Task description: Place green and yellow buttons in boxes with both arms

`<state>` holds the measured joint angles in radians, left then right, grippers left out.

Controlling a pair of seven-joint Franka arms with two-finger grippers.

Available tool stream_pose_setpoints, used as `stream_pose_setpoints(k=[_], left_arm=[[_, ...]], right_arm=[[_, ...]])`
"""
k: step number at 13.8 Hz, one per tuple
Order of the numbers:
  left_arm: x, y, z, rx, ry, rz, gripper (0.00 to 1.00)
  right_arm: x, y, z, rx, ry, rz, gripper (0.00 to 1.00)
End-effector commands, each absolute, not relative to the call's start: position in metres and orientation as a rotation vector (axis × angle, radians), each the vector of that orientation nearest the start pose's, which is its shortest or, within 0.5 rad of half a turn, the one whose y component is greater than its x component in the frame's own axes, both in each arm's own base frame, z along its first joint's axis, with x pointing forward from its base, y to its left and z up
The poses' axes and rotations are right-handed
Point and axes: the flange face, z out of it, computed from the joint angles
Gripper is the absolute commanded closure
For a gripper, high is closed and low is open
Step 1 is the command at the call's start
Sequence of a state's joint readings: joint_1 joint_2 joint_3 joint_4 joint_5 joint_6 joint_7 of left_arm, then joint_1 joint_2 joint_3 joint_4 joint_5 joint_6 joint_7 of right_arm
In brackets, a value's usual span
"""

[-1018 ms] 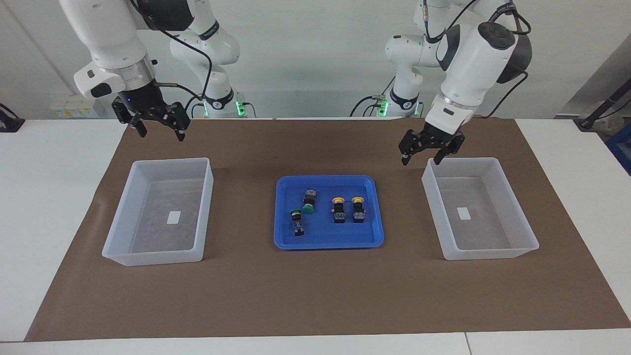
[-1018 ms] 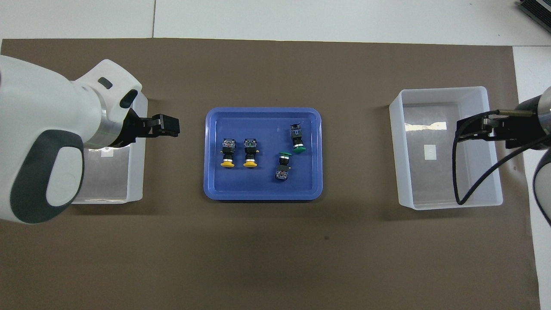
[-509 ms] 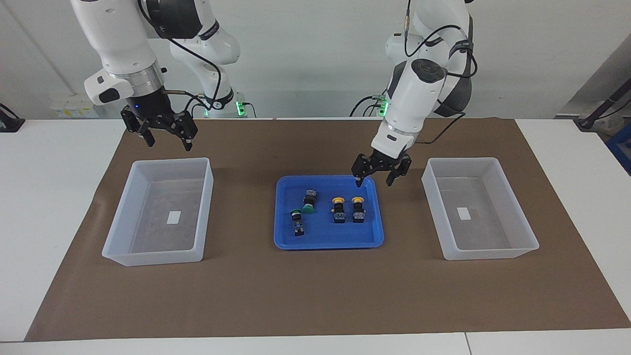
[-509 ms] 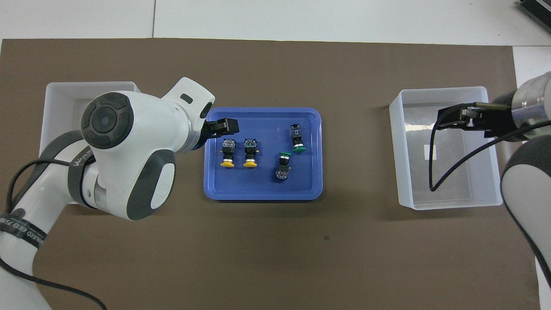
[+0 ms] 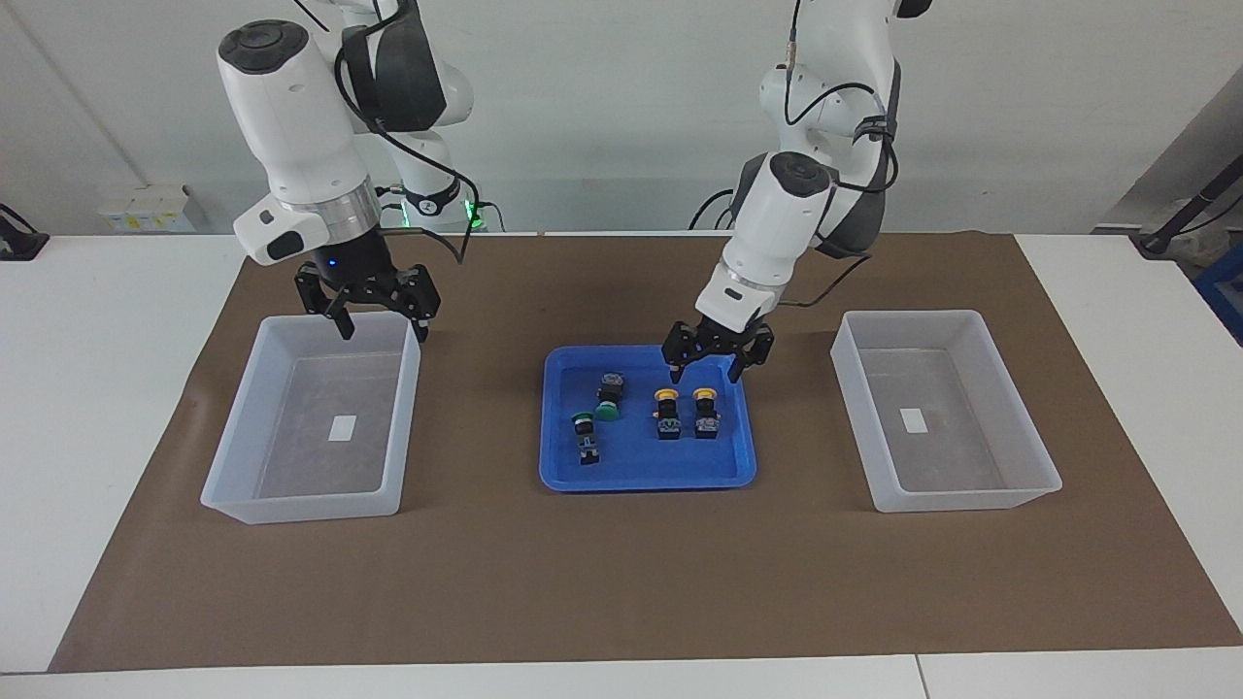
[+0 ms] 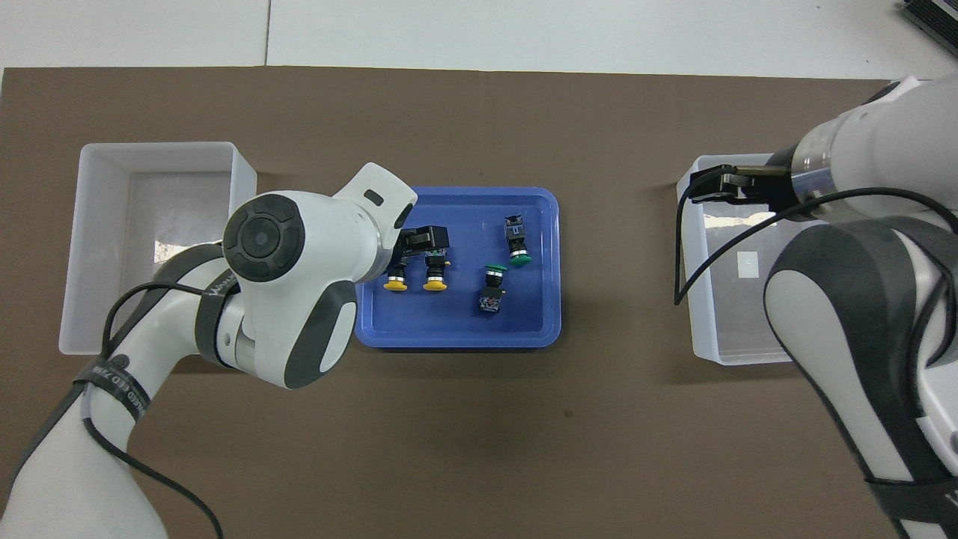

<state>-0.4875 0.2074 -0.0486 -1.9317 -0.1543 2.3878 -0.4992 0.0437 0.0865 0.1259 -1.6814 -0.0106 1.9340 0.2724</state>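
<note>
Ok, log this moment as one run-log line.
left gripper: open, over blue tray above yellow buttons | right gripper: open, over box | green buttons: in tray | nothing held

A white table [image 5: 117, 320] carries a large brown mat [image 5: 621, 582] across most of its top; a seam divides the tabletop in the overhead view. A plain pale wall [image 5: 602, 116] stands at the robots' end. Lighting is even and diffuse, shadows soft. A dark stand [image 5: 1180, 218] sits at one table corner.
</note>
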Motion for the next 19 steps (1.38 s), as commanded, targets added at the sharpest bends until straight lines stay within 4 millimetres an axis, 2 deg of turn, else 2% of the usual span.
stream_pose_setpoints(k=[1, 5, 6, 9, 11, 13, 15, 17, 19], left_arm=[[0.527, -0.337, 0.383, -3.371, -0.094, -0.227, 0.0], [0.521, -0.353, 0.341, -3.361, -0.072, -0.206, 0.0], [0.521, -0.353, 0.338, -3.36, -0.073, -0.207, 0.0], [0.521, -0.352, 0.336, -3.36, -0.074, -0.208, 0.0], [0.523, -0.352, 0.328, -3.359, -0.078, -0.214, 0.0], [0.524, -0.352, 0.316, -3.36, -0.087, -0.232, 0.11], [0.519, -0.349, 0.308, -3.357, -0.09, -0.237, 0.24], [0.516, -0.35, 0.304, -3.357, -0.084, -0.237, 0.32], [0.515, -0.349, 0.302, -3.354, -0.084, -0.231, 0.47]], right_arm=[[0.61, 0.104, 0.538, -3.058, 0.176, -0.265, 0.0], [0.628, 0.14, 0.497, -3.038, 0.172, -0.274, 0.0], [0.63, 0.155, 0.486, -3.034, 0.155, -0.278, 0.0], [0.632, 0.191, 0.473, -3.008, 0.179, -0.309, 0.0], [0.635, 0.213, 0.449, -3.001, 0.17, -0.313, 0.0], [0.636, 0.242, 0.423, -2.985, 0.18, -0.321, 0.0], [0.632, 0.259, 0.413, -2.999, 0.149, -0.317, 0.0], [0.629, 0.287, 0.401, -3.01, 0.119, -0.326, 0.0], [0.629, 0.299, 0.384, -3.022, 0.13, -0.357, 0.0]])
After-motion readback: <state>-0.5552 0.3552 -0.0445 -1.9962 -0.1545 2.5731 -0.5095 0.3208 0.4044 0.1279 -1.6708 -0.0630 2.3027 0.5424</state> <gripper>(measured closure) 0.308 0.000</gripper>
